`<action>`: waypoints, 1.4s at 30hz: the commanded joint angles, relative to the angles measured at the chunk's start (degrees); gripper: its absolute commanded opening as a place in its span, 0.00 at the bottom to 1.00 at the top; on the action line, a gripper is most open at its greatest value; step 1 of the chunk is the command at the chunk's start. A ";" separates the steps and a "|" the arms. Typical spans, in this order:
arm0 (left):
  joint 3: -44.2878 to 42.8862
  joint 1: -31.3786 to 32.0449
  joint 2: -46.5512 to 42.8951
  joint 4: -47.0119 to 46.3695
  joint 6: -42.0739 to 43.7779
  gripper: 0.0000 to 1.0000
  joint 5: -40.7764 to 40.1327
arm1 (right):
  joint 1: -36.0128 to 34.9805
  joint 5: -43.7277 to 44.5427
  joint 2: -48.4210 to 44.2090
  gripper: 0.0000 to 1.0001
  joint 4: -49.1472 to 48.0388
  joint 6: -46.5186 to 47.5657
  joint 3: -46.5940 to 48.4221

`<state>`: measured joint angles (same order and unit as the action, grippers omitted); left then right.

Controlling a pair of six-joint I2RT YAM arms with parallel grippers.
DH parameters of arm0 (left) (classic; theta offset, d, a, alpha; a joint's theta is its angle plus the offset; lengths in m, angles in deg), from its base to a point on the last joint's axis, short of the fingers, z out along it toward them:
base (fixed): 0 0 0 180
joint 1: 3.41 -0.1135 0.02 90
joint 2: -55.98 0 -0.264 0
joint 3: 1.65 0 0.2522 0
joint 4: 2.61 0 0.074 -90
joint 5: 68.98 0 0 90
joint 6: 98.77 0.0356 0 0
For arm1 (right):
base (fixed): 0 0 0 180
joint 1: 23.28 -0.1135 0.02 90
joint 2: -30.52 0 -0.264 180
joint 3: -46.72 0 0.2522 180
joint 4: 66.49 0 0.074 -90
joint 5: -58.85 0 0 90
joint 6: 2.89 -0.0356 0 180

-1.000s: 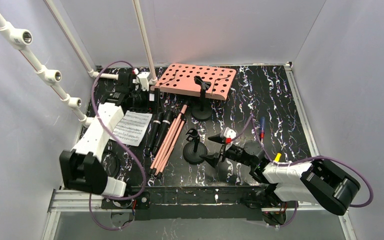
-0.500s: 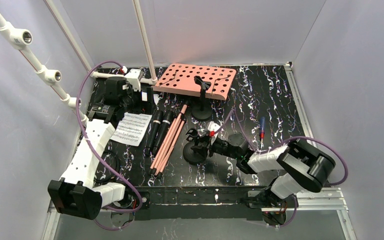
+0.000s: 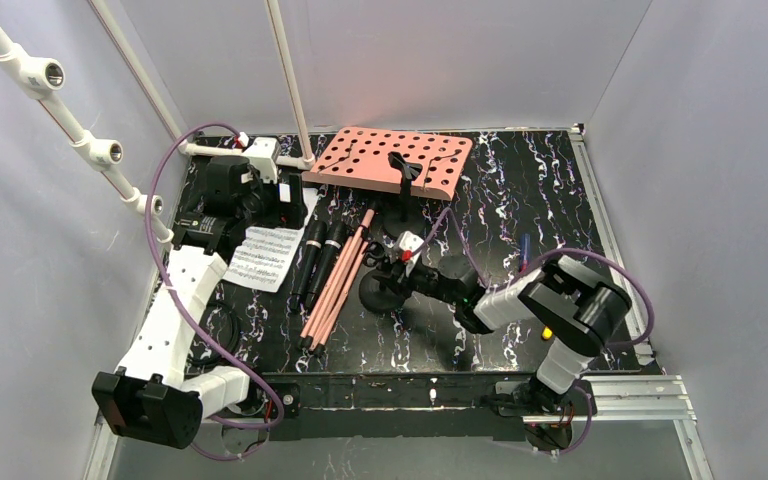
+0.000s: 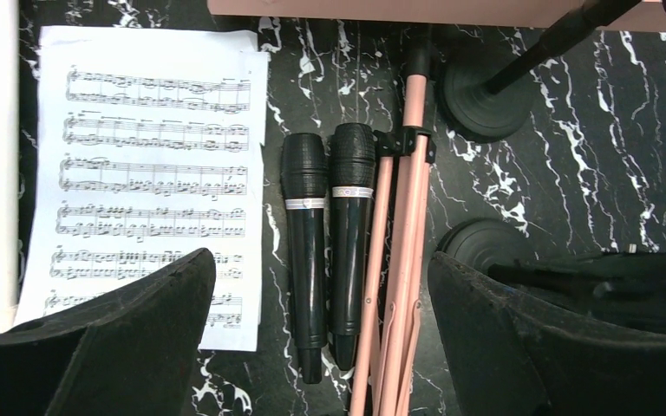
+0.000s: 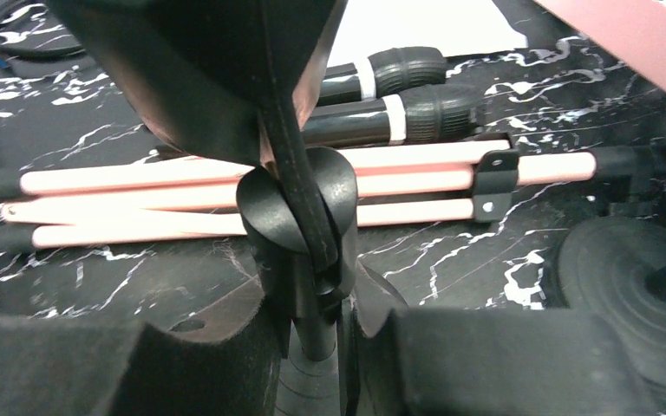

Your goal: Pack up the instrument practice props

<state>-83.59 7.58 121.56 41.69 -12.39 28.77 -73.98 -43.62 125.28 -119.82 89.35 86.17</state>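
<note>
Right gripper (image 5: 316,347): you have it clamped on the mic stand (image 5: 299,217) post, centre frame.
Left gripper (image 4: 316,277): yours gapes wide over the microphones (image 4: 328,243), left of centre.
Music desk (image 3: 390,160): top centre, on the counter (image 3: 520,190).

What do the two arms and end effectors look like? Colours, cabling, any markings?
Left arm and right arm: white link shells, black joints, a purple cable looping along each. Left end effector and right end effector: black fingers, with a white, red-marked block behind them.
</note>
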 commanded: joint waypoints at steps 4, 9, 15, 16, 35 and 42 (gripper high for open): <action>0.77 -0.08 -2.77 -0.54 1.47 0.91 -4.73 | 4.98 3.01 5.70 0.01 -6.13 2.97 6.98; 0.87 -0.09 -3.33 -0.75 1.50 0.91 -4.87 | 7.59 3.37 9.51 0.01 -8.15 2.32 9.66; 0.96 -0.17 -3.52 -1.06 1.49 0.90 -4.54 | 7.92 4.68 13.79 0.01 -9.88 0.55 12.31; 0.95 -0.17 -3.61 -1.10 1.37 0.91 -4.50 | 7.96 5.18 14.39 0.02 -10.64 0.42 12.48; 3.66 -0.17 -9.65 -3.77 2.39 0.91 -3.42 | 7.94 11.32 -1.73 0.82 -3.25 2.76 5.58; 9.11 -0.17 -18.67 -8.62 1.77 0.93 -0.92 | 7.98 19.41 -24.13 0.91 13.42 7.04 0.98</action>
<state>-76.86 7.58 107.74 36.21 -10.88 25.95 -66.13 -30.75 112.82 -117.13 92.71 88.45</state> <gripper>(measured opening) 0.922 0.898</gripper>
